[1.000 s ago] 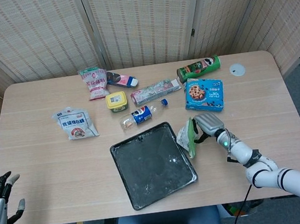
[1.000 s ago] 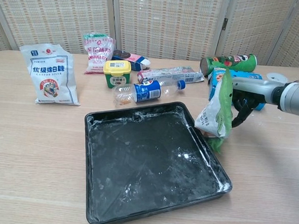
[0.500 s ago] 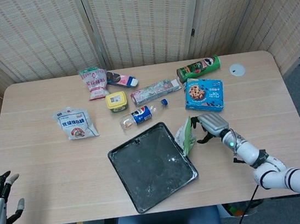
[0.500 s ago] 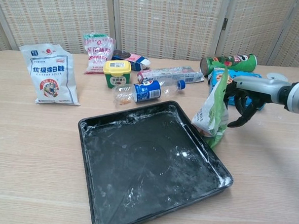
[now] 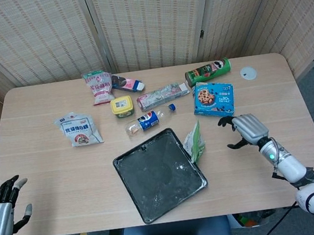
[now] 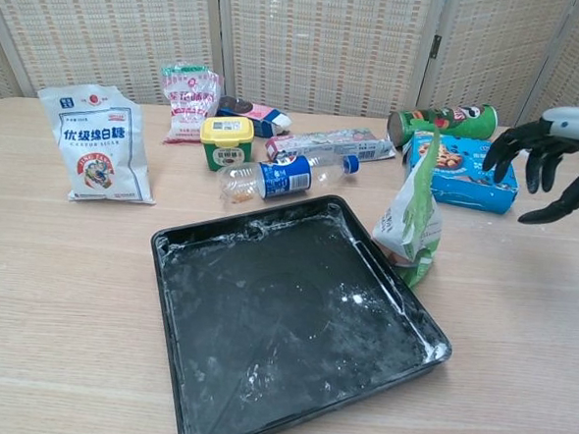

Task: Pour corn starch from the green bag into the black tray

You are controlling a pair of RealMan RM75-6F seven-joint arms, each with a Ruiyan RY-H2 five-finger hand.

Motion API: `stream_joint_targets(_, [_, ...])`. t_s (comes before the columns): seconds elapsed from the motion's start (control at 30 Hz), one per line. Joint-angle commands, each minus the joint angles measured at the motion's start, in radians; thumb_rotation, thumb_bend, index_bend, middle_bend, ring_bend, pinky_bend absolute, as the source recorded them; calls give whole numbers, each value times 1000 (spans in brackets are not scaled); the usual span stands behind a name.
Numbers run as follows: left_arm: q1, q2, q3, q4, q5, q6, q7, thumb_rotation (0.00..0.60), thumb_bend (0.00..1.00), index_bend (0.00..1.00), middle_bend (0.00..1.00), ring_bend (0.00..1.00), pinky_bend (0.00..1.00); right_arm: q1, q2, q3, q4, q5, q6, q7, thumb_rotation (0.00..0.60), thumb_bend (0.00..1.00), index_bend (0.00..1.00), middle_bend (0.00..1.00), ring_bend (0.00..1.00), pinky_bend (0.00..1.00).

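Note:
The green bag stands upright on the table against the right rim of the black tray, with no hand on it. White powder dusts the tray's floor. My right hand hovers to the right of the bag, well apart from it, fingers spread and holding nothing. My left hand sits off the table's front left corner, fingers apart and empty; the chest view does not show it.
Behind the tray lie a plastic bottle, a yellow tub, a white sugar bag, a pink-topped bag, a blue cookie box and a green chips can. A white disc lies at the far right.
My right hand let go of the green bag and drew away to the right. The bag stays standing at the tray's rim. The tray shifted slightly left and turned a little.

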Motion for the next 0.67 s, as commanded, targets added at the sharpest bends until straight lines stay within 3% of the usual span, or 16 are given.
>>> stream_joint_targets(0.03, [-6,-8,-1,6,-2,-7,-4,600,461,195,144,145,0,-116,75,-26,-135,33,185,-177,600,205,291,364,461,425])
stream_joint_targets(0.17, [-11,-13,-5,14,-7,-11,-5,600,461,195,144,145,0,-211,103,-55,-189,14,352,-299,600,205,291,364,422,421])
stream_joint_targets(0.33, [-19,-16,-9,15,-8,-15,-2,600,461,194,144,146,0,-331,114,-83,-205,-32,551,-359,600,206,291,358,391,402])
stream_joint_targets(0.67, [-31,-27,-10,6,-4,-20,12,600,462,194,145,146,0,-470,175,-125,-275,-81,693,-295,600,205,291,355,394,402])
